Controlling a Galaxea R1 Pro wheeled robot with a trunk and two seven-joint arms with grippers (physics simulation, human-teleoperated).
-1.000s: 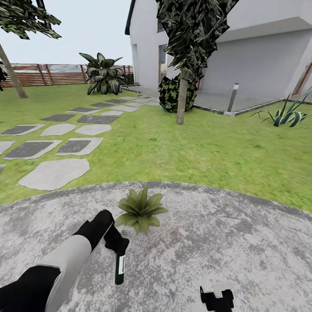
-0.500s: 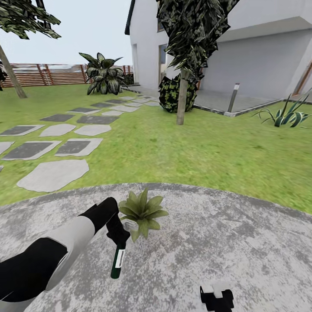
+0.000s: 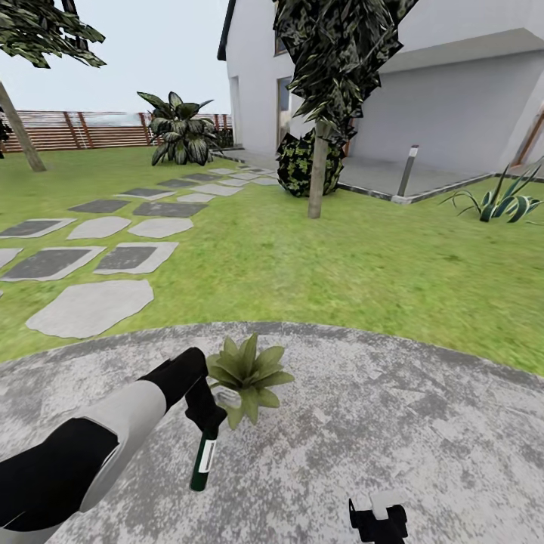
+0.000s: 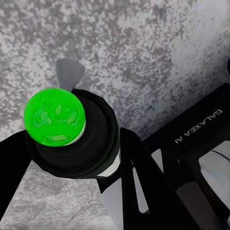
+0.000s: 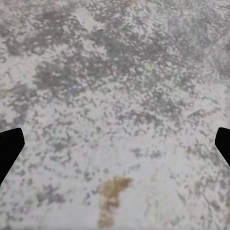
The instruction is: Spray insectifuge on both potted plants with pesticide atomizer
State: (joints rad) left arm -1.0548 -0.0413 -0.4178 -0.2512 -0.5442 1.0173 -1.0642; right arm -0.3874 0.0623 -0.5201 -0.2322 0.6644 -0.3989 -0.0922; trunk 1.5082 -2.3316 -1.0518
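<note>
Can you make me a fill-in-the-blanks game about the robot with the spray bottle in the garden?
1. The left tool grips the pesticide atomizer, which hangs with its ___ end lowest.
2. The potted plant stands on the grey ___.
3. The stepping stones lie in the ___.
4. The right tool holds ___.

Missing words: bottom; patio; lawn; nothing

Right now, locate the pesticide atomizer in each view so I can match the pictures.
Head view: the pesticide atomizer hangs bottom-down from the left gripper, lower left of centre, beside the potted plant.
Left wrist view: seen end-on, its round green top sits left of centre between the dark fingers.
Right wrist view: not in it.
Shared landmark: the mottled grey patio lies under everything in all three views.
</note>
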